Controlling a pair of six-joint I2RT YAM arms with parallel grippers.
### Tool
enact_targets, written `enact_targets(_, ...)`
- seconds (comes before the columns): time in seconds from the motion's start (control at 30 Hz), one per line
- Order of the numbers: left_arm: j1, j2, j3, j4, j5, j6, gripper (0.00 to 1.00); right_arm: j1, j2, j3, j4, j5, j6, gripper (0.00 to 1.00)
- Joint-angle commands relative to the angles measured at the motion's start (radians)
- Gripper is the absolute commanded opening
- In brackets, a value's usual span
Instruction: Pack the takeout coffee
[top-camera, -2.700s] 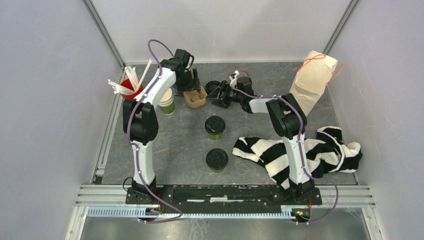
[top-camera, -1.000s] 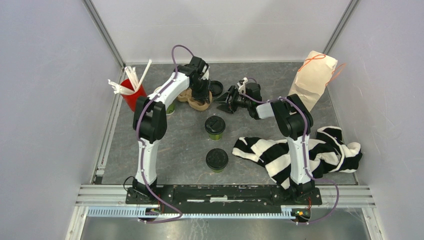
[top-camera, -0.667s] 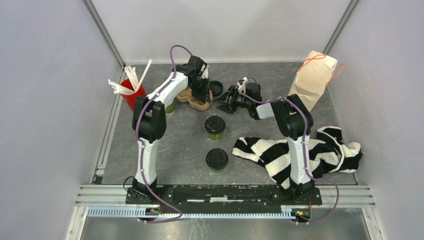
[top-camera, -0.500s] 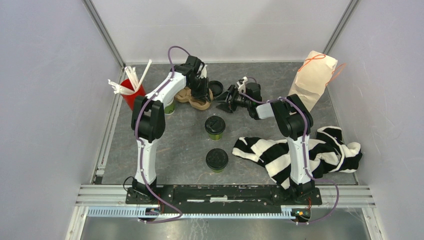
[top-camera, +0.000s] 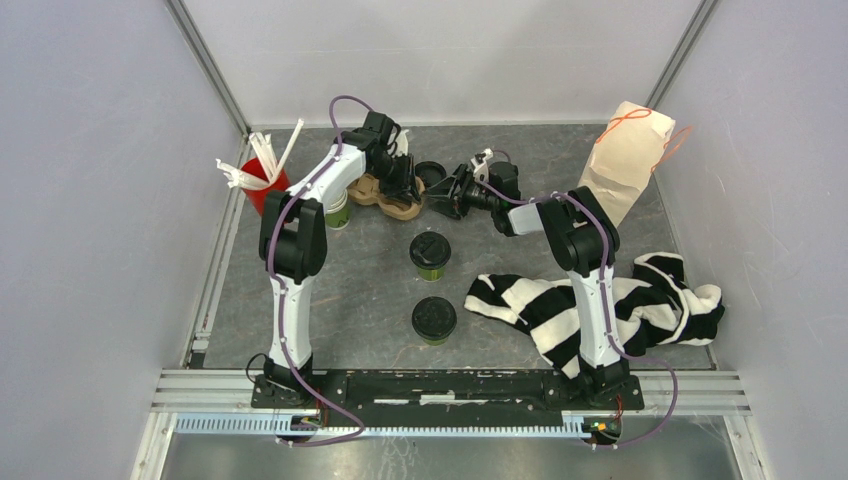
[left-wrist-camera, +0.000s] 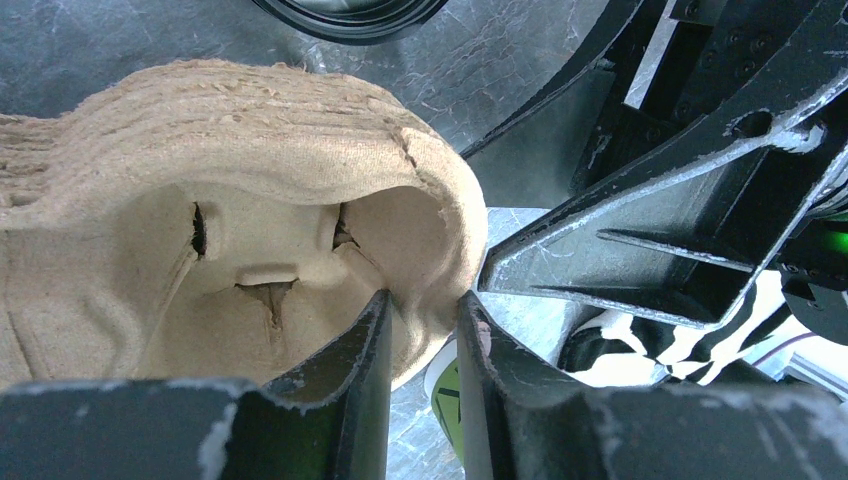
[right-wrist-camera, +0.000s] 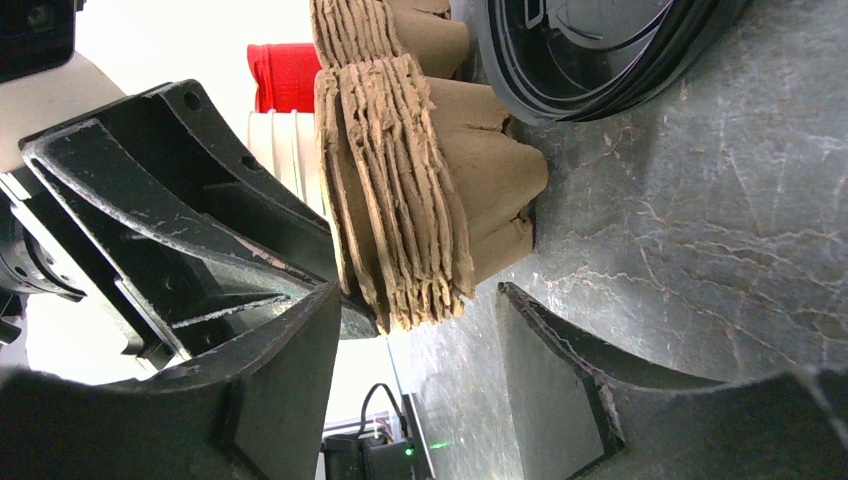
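Note:
The takeout coffee is two green cups with black lids, one (top-camera: 430, 254) mid-table and one (top-camera: 434, 319) nearer the arm bases, both free of the grippers. At the back, my left gripper (top-camera: 402, 186) (left-wrist-camera: 422, 330) is shut on the rim wall of the top brown pulp carrier (left-wrist-camera: 250, 200) in a stack (top-camera: 384, 196) (right-wrist-camera: 400, 190). From the right, my right gripper (top-camera: 446, 194) (right-wrist-camera: 415, 340) is open. Its fingers stand either side of the stack's end without touching it.
Loose black lids (top-camera: 432, 173) (right-wrist-camera: 600, 50) lie just behind the carriers. A red cup with straws (top-camera: 262, 180) and a stack of paper cups (top-camera: 337, 208) stand at the back left. A paper bag (top-camera: 625, 160) leans back right, and a striped cloth (top-camera: 600, 300) covers the right side.
The left gripper has closed on the carrier. The right gripper has stayed by the carrier stack's end, still open. The cups have not moved.

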Motion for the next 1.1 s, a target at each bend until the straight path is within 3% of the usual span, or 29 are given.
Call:
enact_targets(0.0, 0.005, -0.028, -0.012, 0.008, 0.041, 0.007, 0.18, 0.004, 0.019, 0.041, 0.044, 0.011, 0.005, 0.63)
enact_targets(0.57, 0.013, -0.01, 0.025, 0.009, 0.039, -0.013, 0.15, -0.003, -0.008, -0.061, 0.125, -0.002, 0.007, 0.67)
enact_targets(1.07, 0.012, -0.014, 0.017, 0.008, 0.05, -0.018, 0.14, 0.006, 0.027, 0.006, 0.101, 0.003, 0.004, 0.69)
